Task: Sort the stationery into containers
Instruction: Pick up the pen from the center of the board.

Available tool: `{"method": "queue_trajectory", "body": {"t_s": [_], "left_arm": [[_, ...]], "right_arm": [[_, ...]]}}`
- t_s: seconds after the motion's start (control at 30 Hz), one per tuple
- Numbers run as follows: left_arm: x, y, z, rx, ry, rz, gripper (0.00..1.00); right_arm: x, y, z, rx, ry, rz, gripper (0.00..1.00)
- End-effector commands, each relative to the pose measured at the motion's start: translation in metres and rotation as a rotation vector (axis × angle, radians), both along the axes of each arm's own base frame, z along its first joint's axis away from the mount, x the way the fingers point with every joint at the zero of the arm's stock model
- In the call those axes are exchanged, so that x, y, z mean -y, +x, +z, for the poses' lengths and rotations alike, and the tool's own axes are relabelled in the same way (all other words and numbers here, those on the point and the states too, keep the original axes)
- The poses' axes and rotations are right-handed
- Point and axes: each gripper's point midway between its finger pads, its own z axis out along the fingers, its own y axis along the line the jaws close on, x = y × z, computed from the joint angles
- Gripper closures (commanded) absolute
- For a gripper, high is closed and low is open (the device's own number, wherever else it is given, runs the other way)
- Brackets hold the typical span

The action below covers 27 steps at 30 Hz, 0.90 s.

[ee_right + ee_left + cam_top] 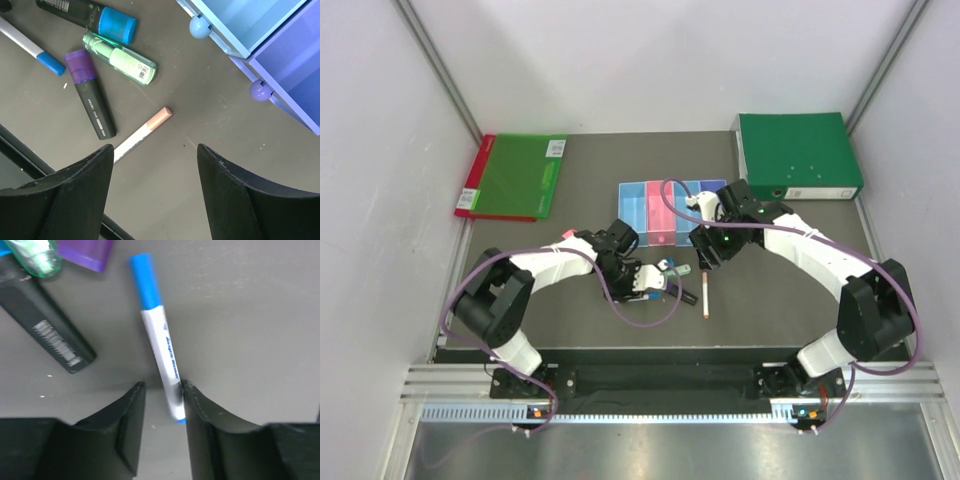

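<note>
The left gripper (162, 390) sat low over the matte grey table (770, 290), its dull black fingers parted just wide enough to straddle the rounded end of a white-barrelled marker with a bright blue cap (156, 335); one finger seemed to touch it, though I could not tell if it was gripped. Beside it lay a black marker (47, 327) bearing a barcode label. The right gripper (155, 165) hung spread wide and empty above a slim white pen with a pink tip (142, 132), a purple-capped black marker (90, 100), a glossy mint green highlighter (120, 57) and a blue-capped black marker (90, 15). The translucent plastic bins (665, 210) stood just behind, knob-fronted.
</note>
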Motion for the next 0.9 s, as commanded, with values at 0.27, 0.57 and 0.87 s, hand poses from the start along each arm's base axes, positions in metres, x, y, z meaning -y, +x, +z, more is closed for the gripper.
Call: {"method": "queue_trajectory", "body": {"t_s": [0.27, 0.57, 0.87], "left_arm": [[0.008, -0.005, -0.019, -0.038, 0.051, 0.008, 1.0], [0.019, -0.007, 0.014, -0.029, -0.01, 0.026, 1.0], [0.045, 0.011, 0.124, 0.088, -0.202, 0.095, 1.0]], "right_arm": [[-0.005, 0.016, 0.027, 0.106, 0.022, -0.014, 0.32], [0.005, 0.019, 0.038, 0.153, -0.012, -0.027, 0.31], [0.059, 0.059, 0.066, 0.241, -0.066, -0.266, 0.29]]}}
